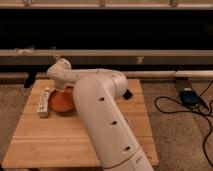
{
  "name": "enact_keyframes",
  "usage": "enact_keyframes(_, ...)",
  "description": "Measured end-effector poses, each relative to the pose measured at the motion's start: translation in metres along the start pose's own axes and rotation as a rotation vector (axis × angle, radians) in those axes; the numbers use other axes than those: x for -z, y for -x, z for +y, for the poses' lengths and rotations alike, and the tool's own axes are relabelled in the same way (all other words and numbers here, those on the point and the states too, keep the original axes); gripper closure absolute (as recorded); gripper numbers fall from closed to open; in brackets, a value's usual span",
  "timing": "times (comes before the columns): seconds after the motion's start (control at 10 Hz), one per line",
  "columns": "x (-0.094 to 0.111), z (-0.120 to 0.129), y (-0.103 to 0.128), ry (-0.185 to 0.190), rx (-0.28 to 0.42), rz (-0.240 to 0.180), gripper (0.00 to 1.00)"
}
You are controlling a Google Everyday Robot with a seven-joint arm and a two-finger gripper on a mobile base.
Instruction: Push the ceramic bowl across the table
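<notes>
Toward the far left part of the table, flat on the planks: ceramic bowl, right side hidden behind the big white arm, with a long white object just beside its left edge. Down at the bowl's far rim, below the bent wrist: gripper, touching the bowl or just short of it, cannot tell which, nor whether spread or pressed together. Off to the right: small dark object on the tabletop beside the arm, black cables on the floor.
</notes>
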Motion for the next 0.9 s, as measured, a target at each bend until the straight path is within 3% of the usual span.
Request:
enact_keyframes(0.7, 0.096, 0.019, -0.020, 0.009, 0.028, -0.072, 0.31)
enact_keyframes(0.9, 0.099, 0.022, -0.021, 0.017, 0.031, -0.073, 0.25)
